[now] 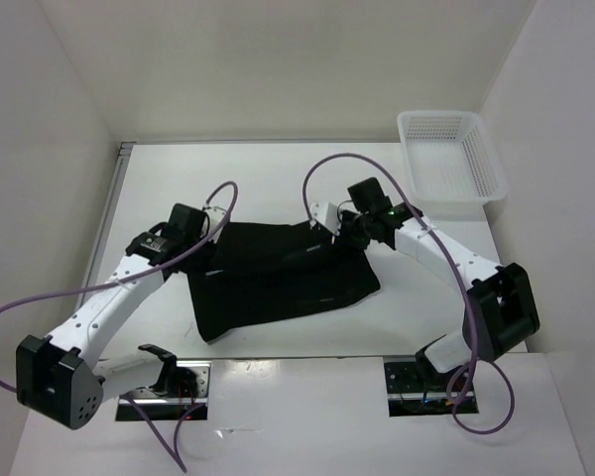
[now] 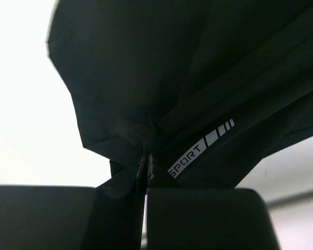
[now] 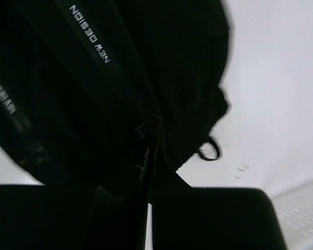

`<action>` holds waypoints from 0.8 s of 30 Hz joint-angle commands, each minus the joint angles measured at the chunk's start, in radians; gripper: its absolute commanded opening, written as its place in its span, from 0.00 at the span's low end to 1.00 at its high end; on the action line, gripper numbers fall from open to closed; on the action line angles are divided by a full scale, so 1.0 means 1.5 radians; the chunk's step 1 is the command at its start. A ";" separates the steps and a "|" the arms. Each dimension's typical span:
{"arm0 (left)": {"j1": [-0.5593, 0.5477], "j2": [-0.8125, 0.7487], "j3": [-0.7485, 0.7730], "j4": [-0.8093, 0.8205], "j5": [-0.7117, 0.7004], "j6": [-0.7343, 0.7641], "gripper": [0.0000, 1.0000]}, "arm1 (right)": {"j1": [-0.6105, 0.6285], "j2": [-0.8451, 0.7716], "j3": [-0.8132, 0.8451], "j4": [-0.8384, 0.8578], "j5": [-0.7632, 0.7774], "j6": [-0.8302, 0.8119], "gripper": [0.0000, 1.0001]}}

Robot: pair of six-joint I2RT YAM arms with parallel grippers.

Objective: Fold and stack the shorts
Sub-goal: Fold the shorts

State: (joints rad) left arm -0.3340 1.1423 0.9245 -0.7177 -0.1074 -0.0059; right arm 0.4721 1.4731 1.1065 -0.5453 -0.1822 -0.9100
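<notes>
The black shorts [image 1: 278, 278] lie spread across the middle of the white table, their middle lifted at both ends. My left gripper [image 1: 214, 234] is shut on the left edge of the shorts [image 2: 161, 78]; the cloth bunches between its jaws, beside a pale "SPORT" mark [image 2: 190, 156]. My right gripper [image 1: 335, 230] is shut on the right edge of the shorts [image 3: 94, 94], where pale lettering [image 3: 89, 34] and a small cord loop [image 3: 208, 150] show. Black fabric fills much of both wrist views.
A white mesh basket [image 1: 452, 159] stands at the far right corner of the table. White walls close in the table on the left, back and right. Purple cables arc over both arms [image 1: 367, 164].
</notes>
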 commanded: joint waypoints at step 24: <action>-0.050 0.003 0.105 -0.376 0.120 0.004 0.00 | 0.039 -0.030 0.015 -0.463 -0.045 -0.270 0.00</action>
State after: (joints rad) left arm -0.4084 1.1465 1.1450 -1.0946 0.0242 -0.0071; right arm 0.5152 1.4239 1.1542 -1.0595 -0.2802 -1.2385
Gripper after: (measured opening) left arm 0.007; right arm 0.008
